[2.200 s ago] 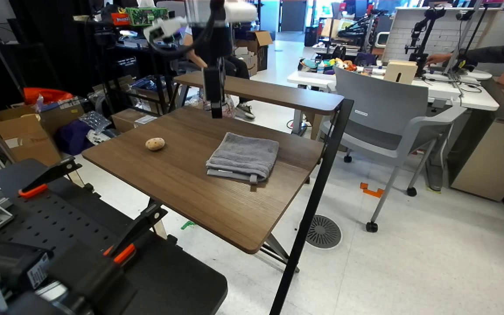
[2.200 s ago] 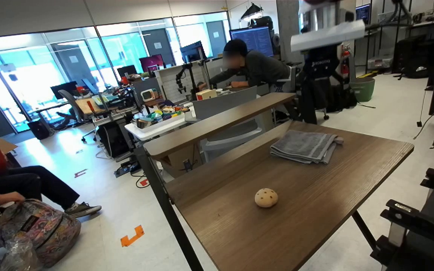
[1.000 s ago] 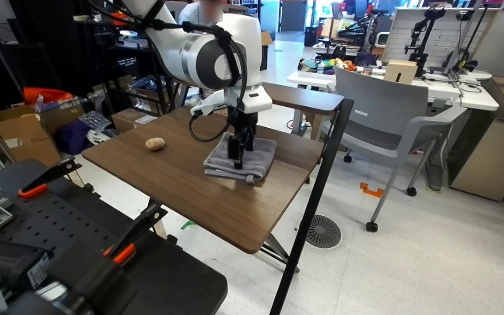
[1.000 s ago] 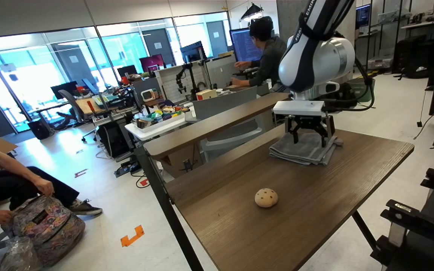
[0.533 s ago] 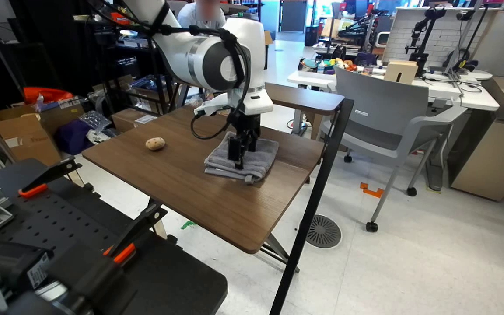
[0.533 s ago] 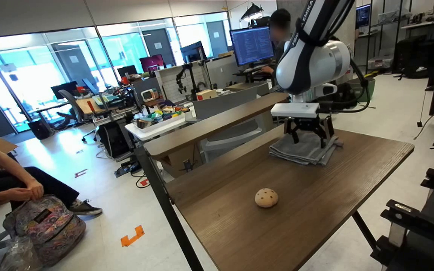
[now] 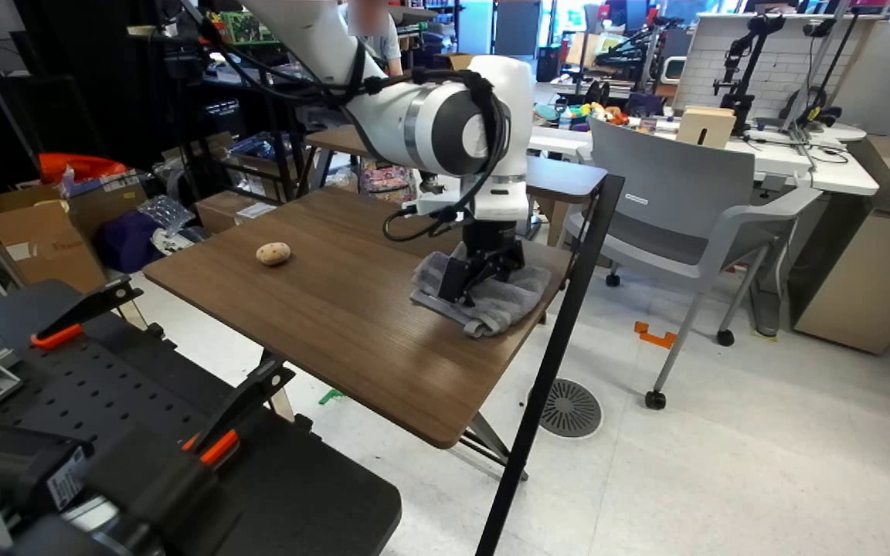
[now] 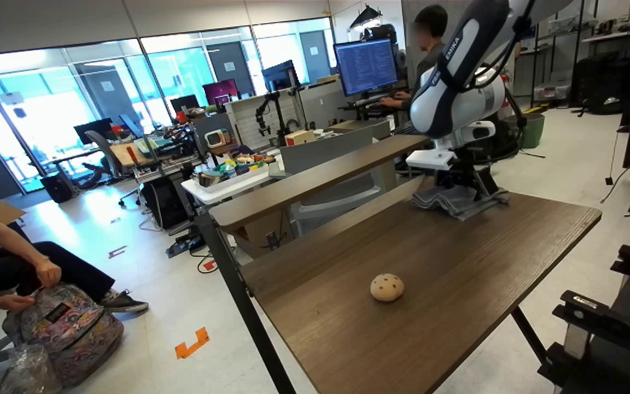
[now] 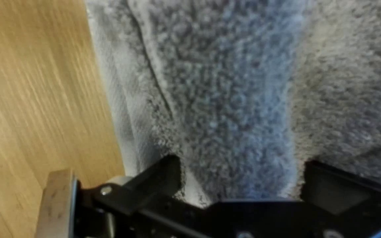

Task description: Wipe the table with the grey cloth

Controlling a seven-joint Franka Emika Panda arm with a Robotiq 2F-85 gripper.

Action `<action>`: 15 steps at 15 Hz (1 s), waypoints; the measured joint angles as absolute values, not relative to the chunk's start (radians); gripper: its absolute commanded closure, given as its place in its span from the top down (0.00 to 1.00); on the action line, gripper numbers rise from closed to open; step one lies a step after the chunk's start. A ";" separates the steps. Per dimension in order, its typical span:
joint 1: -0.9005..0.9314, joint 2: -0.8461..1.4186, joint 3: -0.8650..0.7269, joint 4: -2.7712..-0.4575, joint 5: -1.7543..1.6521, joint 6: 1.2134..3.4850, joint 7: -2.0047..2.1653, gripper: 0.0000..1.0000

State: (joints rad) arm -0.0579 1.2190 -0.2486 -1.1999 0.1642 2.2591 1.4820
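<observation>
Robot gripper (image 9: 241, 167), fingers spread wide, on a rumpled grey cloth (image 7: 503, 305) on a brown wood-grain table (image 7: 321, 301).
The grey cloth lies beneath the gripper, and one raised fold runs between the two black fingers, whose tips appear to touch the fabric. In the wrist view, bare table shows beyond one finger, past the cloth's edge. Above the gripper, the white arm (image 7: 385, 116) slopes down. Well apart from the gripper, on the table, sits a small tan, dark-spotted round object (image 8: 386, 287), visible in both exterior views.
</observation>
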 measured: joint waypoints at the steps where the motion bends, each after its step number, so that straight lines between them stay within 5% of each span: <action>1: -0.080 1.237 -0.246 -1.160 0.168 2.233 1.513 1.00; 7: -0.140 1.317 -0.233 -0.978 0.137 2.060 1.480 1.00; 15: -0.067 1.180 -0.233 -1.270 0.000 2.267 1.218 1.00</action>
State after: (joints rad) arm -0.0674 1.1796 -0.2334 -1.2698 0.0003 2.2669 1.2177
